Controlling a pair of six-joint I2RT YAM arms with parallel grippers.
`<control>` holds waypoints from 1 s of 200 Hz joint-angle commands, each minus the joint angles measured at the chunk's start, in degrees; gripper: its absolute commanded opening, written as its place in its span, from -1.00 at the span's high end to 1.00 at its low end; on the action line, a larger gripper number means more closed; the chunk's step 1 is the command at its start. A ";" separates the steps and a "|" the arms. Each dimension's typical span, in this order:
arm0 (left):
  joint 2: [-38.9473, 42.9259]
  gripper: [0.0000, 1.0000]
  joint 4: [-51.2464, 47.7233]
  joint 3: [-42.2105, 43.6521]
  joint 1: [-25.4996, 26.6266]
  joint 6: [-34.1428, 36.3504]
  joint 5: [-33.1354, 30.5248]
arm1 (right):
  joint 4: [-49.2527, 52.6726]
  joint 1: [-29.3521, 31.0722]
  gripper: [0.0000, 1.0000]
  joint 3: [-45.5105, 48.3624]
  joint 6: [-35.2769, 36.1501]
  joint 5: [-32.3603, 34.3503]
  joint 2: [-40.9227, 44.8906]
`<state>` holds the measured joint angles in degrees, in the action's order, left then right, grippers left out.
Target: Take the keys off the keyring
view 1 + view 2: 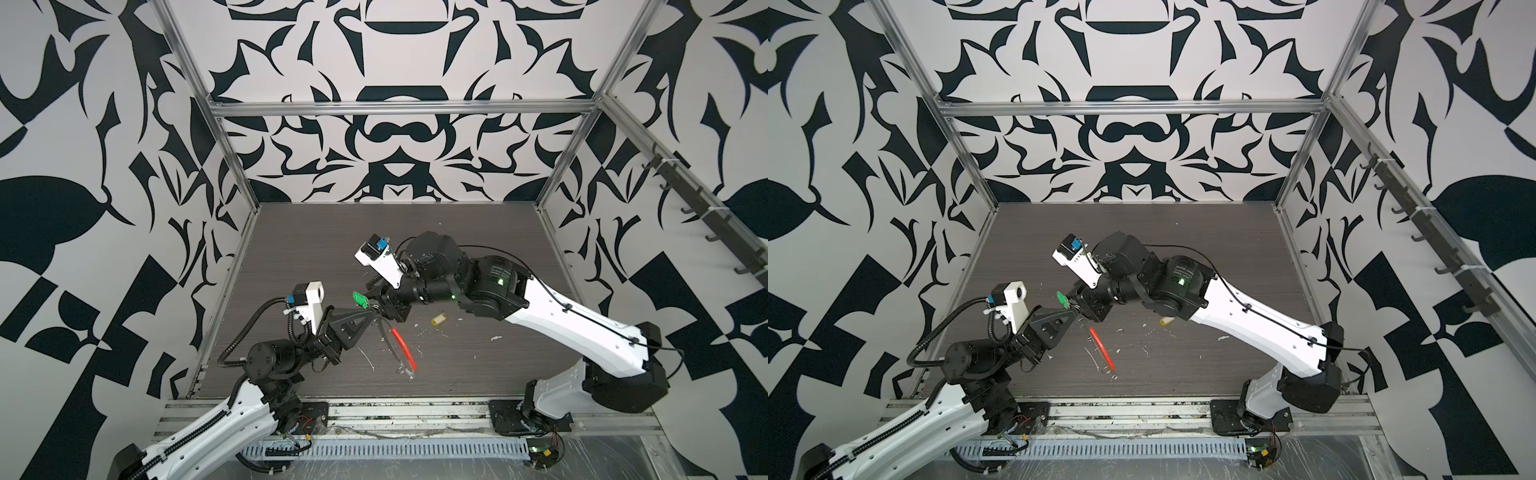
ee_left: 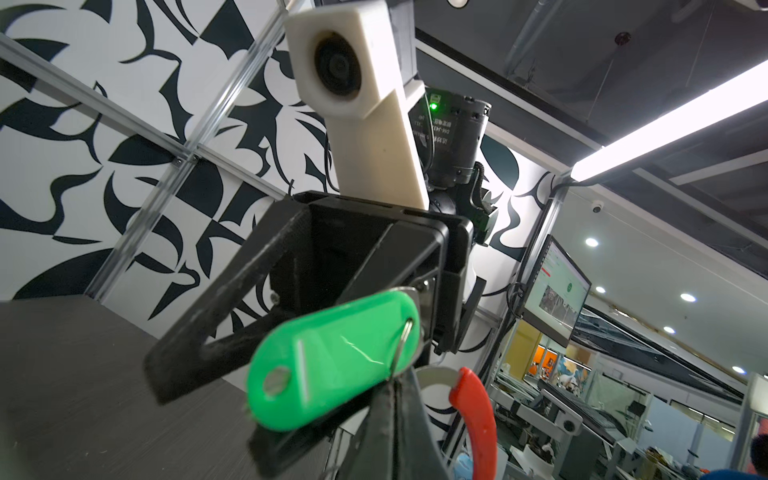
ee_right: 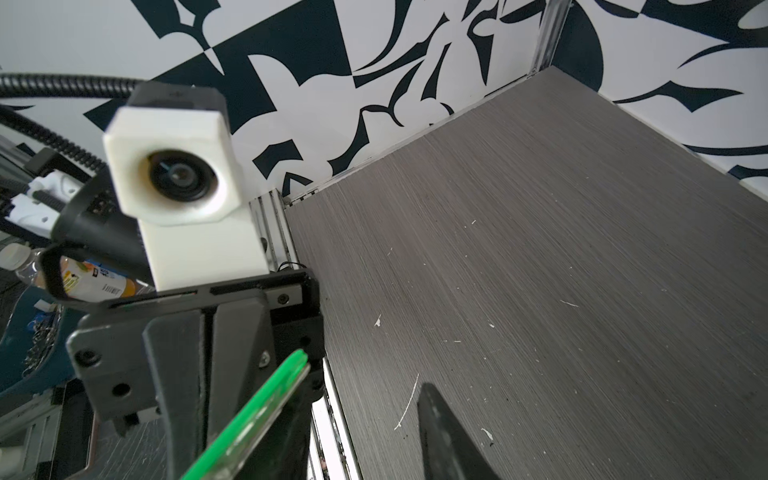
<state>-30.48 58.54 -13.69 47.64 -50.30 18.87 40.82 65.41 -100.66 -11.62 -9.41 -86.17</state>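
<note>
The left fingers [image 3: 174,374] are pressed together on the thin silver keyring [image 1: 402,344], whose red sleeve [image 2: 478,411] slants down toward the tabletop [image 1: 332,249]. The glossy oblong green key [image 2: 332,357] sits beside the spread right fingers [image 2: 224,305]. The yellow key [image 1: 438,319] lies apart on the tabletop.

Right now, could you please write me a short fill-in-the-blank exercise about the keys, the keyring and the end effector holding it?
1. The loose key lying on the table is ___ in colour.
2. The sleeve on the keyring is ___.
3. The end effector shut on the keyring is the robot's ___ one.
4. The raised key, off the table, is ___ in colour.
Missing words: yellow; red; left; green.
</note>
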 commanded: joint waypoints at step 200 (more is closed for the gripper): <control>-5.60 1.00 23.81 8.51 -0.33 -2.60 -13.38 | -11.31 1.88 0.10 3.63 -3.89 9.74 10.28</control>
<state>-36.49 79.81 -5.82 47.57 -52.90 6.31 35.27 67.00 -99.42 -17.74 2.20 -79.40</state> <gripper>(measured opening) 0.047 0.483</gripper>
